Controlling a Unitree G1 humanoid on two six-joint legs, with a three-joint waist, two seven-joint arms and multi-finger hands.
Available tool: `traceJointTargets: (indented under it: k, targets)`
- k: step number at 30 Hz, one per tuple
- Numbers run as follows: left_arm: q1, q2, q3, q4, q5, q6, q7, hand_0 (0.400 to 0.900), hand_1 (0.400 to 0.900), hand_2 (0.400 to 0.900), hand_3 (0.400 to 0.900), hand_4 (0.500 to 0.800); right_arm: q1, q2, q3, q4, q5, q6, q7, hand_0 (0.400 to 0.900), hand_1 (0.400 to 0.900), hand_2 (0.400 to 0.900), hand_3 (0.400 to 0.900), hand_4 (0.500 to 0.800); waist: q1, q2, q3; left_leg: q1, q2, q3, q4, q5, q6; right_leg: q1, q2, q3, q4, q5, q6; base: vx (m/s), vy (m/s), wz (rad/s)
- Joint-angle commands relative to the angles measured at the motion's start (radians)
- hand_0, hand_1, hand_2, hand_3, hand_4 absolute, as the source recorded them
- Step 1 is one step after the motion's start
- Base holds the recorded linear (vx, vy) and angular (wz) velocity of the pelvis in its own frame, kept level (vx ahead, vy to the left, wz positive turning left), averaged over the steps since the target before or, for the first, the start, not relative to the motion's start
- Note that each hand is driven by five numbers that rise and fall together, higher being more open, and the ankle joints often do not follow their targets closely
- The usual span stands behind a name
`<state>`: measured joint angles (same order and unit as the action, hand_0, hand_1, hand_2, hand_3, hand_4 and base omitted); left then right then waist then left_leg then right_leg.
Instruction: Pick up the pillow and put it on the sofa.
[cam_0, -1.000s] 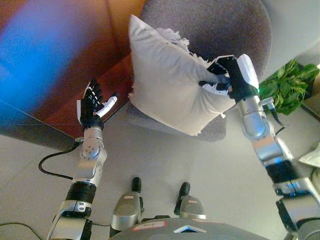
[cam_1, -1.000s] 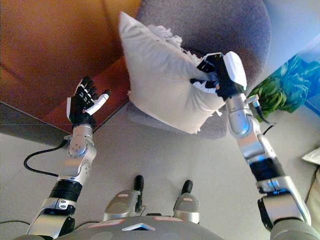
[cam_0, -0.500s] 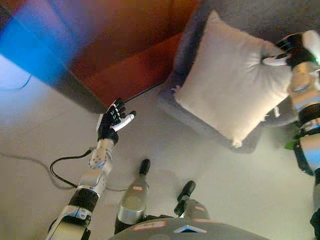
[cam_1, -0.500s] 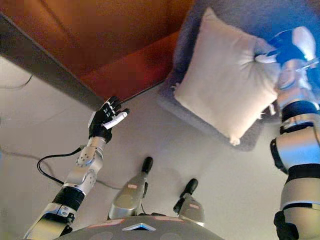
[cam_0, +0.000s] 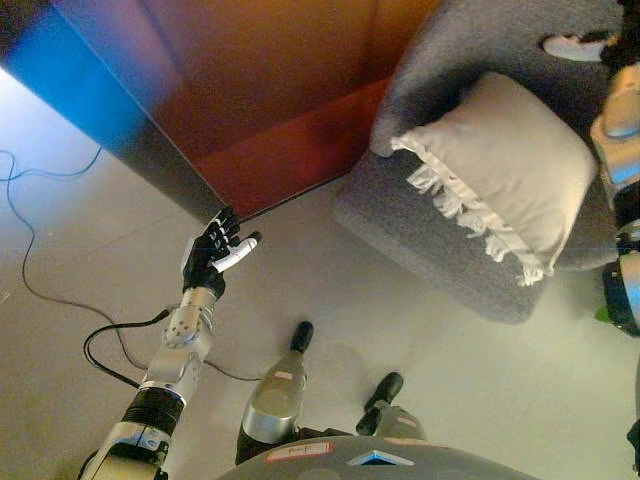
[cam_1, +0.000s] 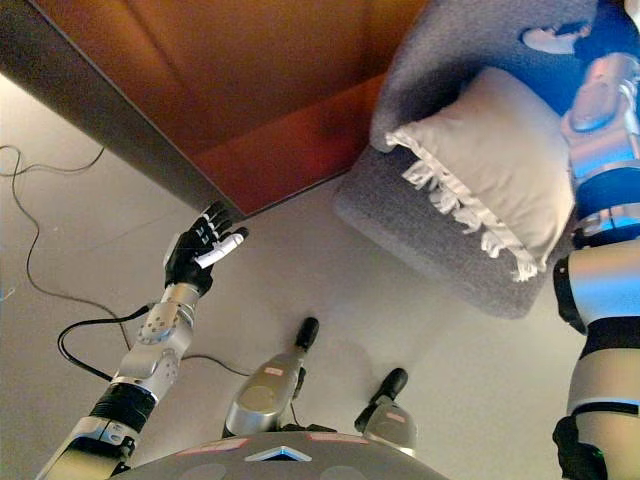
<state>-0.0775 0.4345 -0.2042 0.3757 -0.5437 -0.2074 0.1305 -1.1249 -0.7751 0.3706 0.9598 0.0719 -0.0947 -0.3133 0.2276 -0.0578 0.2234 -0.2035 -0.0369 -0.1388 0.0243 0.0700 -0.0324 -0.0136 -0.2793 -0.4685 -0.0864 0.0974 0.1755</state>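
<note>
While the pillow rests on the sofa, the right hand, cut off, defies reading; left hand spread, empty.

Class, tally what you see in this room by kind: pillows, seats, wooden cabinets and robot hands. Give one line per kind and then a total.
Pillows: 1, the cream fringed pillow lying on the seat.
Seats: 1, the grey sofa.
Wooden cabinets: 1, the reddish-brown cabinet.
Robot hands: 2, the left hand open over the floor, the right hand above the pillow.
Total: 5
</note>
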Motion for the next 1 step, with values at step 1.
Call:
traceJointTargets:
  k: [1]
  targets:
    - [-0.093, 0.019, 0.031, -0.084, 0.072, -0.062, 0.034, 0.900, 0.900, 0.900, 0.900, 0.800, 0.092, 0.006, -0.023, -0.240, 0.063, -0.103, -0.050, 0.900, 0.900, 0.900, 0.900, 0.800, -0.054, -0.025, -0.121, 0.063, 0.062, 0.014, 0.024, -0.082, -0.050, 0.025, -0.066, 0.045, 0.011, 0.084, 0.048, 0.02, 0.028, -0.28]
